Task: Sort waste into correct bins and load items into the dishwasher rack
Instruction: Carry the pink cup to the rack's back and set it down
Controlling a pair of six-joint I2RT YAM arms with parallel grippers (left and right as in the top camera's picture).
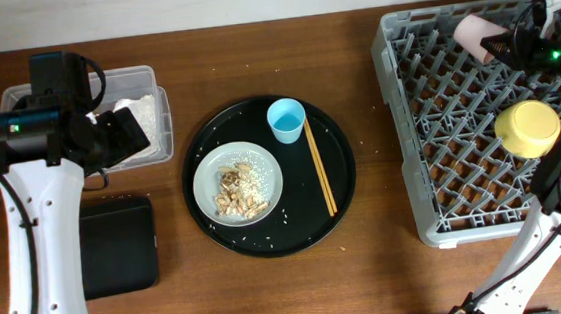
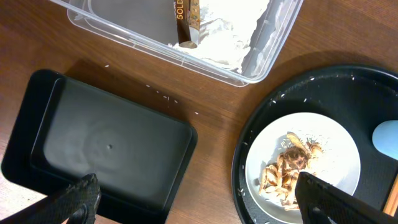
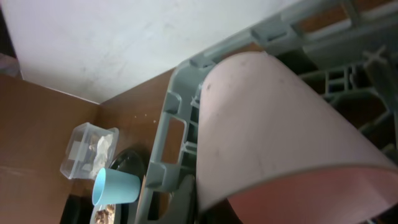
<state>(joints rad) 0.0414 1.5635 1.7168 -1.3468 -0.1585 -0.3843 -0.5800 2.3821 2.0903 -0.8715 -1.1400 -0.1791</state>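
Observation:
My right gripper [image 1: 509, 47] is shut on the pink cup [image 1: 476, 33], which lies on its side at the back of the grey dishwasher rack [image 1: 408, 117]; the cup fills the right wrist view [image 3: 273, 118]. A yellow bowl [image 1: 527, 128] sits upside down in the rack. My left gripper [image 1: 118, 135] is open and empty [image 2: 199, 208], above the table between the black rectangular tray [image 2: 106, 149] and the plate [image 2: 336, 155]. The plate [image 1: 261, 168] holds food scraps [image 1: 240, 190]. The blue cup [image 1: 287, 119] and chopsticks [image 1: 320, 166] are beside it. The clear box [image 1: 160, 116] holds white napkins [image 2: 230, 28] and a gold wrapper [image 2: 185, 22].
The plate, blue cup and chopsticks rest on a large round black tray [image 1: 338, 188] with scattered rice grains. The black rectangular tray [image 1: 117, 245] lies at the front left. A white wall runs along the table's back edge.

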